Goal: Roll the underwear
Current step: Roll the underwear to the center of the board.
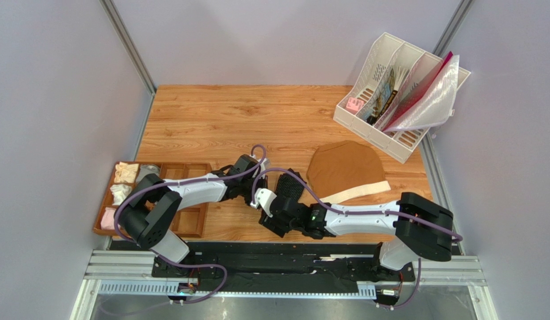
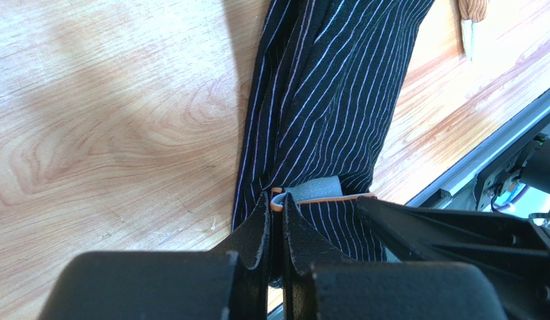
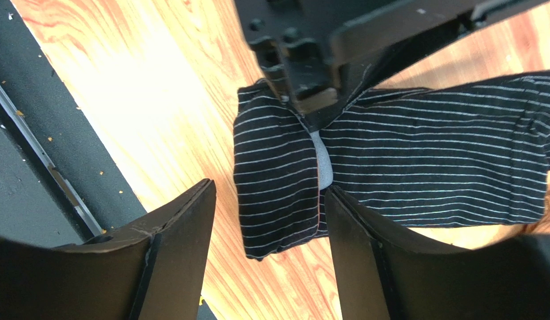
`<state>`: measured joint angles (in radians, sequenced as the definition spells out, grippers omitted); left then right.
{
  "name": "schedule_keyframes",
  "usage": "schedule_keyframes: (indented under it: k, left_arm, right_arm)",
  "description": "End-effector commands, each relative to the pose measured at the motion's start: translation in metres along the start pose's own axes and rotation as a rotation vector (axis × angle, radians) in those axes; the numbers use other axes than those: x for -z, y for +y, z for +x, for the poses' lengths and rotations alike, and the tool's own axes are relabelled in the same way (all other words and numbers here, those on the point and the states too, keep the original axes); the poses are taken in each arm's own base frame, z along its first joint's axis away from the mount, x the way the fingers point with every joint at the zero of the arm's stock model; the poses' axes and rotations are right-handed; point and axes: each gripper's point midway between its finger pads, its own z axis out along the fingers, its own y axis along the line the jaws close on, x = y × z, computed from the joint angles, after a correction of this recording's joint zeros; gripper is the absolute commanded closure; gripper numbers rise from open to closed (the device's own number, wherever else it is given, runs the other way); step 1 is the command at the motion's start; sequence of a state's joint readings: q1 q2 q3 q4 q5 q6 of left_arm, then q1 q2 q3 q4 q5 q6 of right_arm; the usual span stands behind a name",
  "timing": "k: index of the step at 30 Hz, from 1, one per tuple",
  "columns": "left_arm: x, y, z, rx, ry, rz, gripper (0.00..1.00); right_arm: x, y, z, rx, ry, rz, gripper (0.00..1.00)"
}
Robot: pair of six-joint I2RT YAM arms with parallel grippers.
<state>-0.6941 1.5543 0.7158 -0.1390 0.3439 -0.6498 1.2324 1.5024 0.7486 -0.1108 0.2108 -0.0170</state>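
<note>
The underwear (image 1: pixel 292 187) is black with fine pale stripes and a grey waistband edged in orange. It lies on the wooden table between my two grippers as a long folded strip (image 2: pixel 324 100). My left gripper (image 2: pixel 276 200) is shut on the folded waistband edge (image 2: pixel 316 189) at the strip's near end. My right gripper (image 3: pixel 267 189) is open just above that same end (image 3: pixel 278 180), with one finger on each side of the turned-over flap and not gripping it. In the top view both grippers (image 1: pixel 264 197) (image 1: pixel 279 215) crowd over the cloth and hide most of it.
Plain brown briefs (image 1: pixel 343 167) with a cream waistband (image 1: pixel 359 192) lie flat to the right of the underwear. A brown compartment tray (image 1: pixel 191 220) with rolled cloths (image 1: pixel 126 173) sits at the left edge. A white file rack (image 1: pixel 391 80) stands at the back right.
</note>
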Motion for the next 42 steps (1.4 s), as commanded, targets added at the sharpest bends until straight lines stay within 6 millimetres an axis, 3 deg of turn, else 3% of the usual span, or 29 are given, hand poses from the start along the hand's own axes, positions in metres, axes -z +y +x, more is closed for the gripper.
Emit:
schedule_keyframes:
  k: [1,7,12,14,16,17,19,20,21,22,25,28,34,42]
  left_arm:
    - [0.001,0.009,0.014,-0.007,0.064,-0.038,0.99]
    - [0.003,0.007,0.016,-0.003,0.067,-0.028,1.00]
    - [0.005,0.004,0.015,-0.003,0.062,-0.017,1.00]
    - [0.006,0.002,0.015,-0.004,0.061,-0.002,0.96]
    - [0.008,0.000,0.014,-0.006,0.051,0.017,0.84]
    - [0.013,-0.003,0.010,-0.012,0.028,0.028,0.61]
    - [0.022,0.006,0.006,0.004,0.000,0.009,0.45]
    - [0.032,0.004,-0.003,0.001,-0.047,0.014,0.29]
    - [0.038,0.011,-0.002,0.015,-0.055,-0.001,0.23]
    - [0.051,0.015,-0.014,0.019,-0.119,-0.009,0.20]
    - [0.066,0.029,-0.017,0.024,-0.168,-0.068,0.17]
    - [0.077,0.029,-0.016,0.020,-0.216,-0.070,0.17]
    - [0.073,0.028,-0.006,0.019,-0.256,-0.008,0.19]
    - [0.070,0.016,-0.006,-0.077,-0.323,0.068,0.22]
  right_arm:
    - [-0.003,-0.005,-0.011,0.031,-0.047,0.062,0.39]
    - [-0.013,-0.004,0.004,0.036,0.001,0.075,0.48]
    - [-0.018,-0.005,0.011,0.033,0.018,0.090,0.65]
    - [-0.019,-0.004,0.012,0.022,0.022,0.086,0.79]
    - [-0.017,0.001,0.008,-0.001,0.015,0.058,0.98]
    - [-0.017,0.004,0.007,-0.020,0.012,0.047,1.00]
    - [-0.012,0.014,0.002,-0.062,-0.004,-0.018,1.00]
    - [-0.011,0.016,-0.001,-0.083,-0.011,-0.038,1.00]
    - [-0.008,0.022,-0.003,-0.108,-0.016,-0.086,1.00]
    - [-0.006,0.023,-0.008,-0.139,-0.030,-0.110,1.00]
    - [-0.002,0.032,-0.014,-0.192,-0.042,-0.192,1.00]
    - [0.000,0.035,-0.014,-0.259,-0.041,-0.264,1.00]
    - [-0.004,0.026,-0.018,-0.404,-0.059,-0.331,1.00]
    - [-0.006,0.006,0.000,-0.569,-0.026,-0.351,1.00]
